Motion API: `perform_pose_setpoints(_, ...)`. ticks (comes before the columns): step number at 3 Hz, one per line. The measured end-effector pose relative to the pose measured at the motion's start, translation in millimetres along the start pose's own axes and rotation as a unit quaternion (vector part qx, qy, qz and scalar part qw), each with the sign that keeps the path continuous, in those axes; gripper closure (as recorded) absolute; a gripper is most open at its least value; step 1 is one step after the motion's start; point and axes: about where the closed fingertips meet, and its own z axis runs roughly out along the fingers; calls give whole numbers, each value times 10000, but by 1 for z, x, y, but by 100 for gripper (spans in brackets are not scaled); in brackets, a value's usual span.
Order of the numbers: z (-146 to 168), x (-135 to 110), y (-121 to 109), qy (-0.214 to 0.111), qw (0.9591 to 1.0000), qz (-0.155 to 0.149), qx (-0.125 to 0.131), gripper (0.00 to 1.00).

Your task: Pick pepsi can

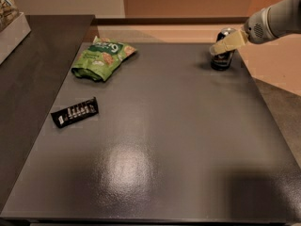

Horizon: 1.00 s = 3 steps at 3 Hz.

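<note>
The pepsi can (pixel 222 60) is a dark navy can with a silver top rim, standing upright near the far right corner of the dark table (pixel 155 140). My gripper (pixel 220 48) comes in from the upper right on a grey arm (pixel 275 22). Its pale tip lies across the can's upper half and hides that part, so only the can's rim and lower body show. The can still stands on the table.
A green snack bag (pixel 101 58) lies at the far left of the table. A flat black wrapped bar (pixel 75 112) lies at the left edge. A dark counter (pixel 28 79) adjoins on the left with a white box (pixel 11 29) on it. The table's right edge runs close to the can.
</note>
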Motion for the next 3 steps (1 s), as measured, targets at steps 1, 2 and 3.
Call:
perform_pose_setpoints(1, 7, -4, -3, -114, 9998, 155, -60, 40)
perform_pose_setpoints(2, 6, -6, -3, -154, 9996, 194, -106, 62)
perform_pose_setpoints(3, -9, -19, 6, -337, 9991, 118, -223, 86)
